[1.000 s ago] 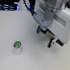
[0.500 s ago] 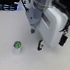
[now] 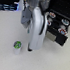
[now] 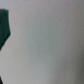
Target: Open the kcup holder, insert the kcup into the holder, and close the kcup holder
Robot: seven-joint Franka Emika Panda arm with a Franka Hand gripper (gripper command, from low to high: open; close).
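The kcup (image 3: 17, 46), a small white cup with a green top, stands upright on the pale table in the exterior view. The kcup holder (image 3: 57, 29), a black box with pale marks on its front panels, sits at the exterior view's right, partly hidden behind my arm. My white gripper (image 3: 31, 47) hangs low over the table just to the right of the kcup, apart from it. The picture is too blurred to show how the fingers stand. The wrist view shows only blurred pale table and a dark shape (image 4: 4, 30) at one edge.
The pale table (image 3: 43, 65) spreads around the cup and gripper. Dark clutter (image 3: 7, 8) lies along the back edge at the exterior view's left.
My gripper has moved toward the exterior view's left and down, away from the kcup holder and close to the kcup. The kcup and holder have not moved.
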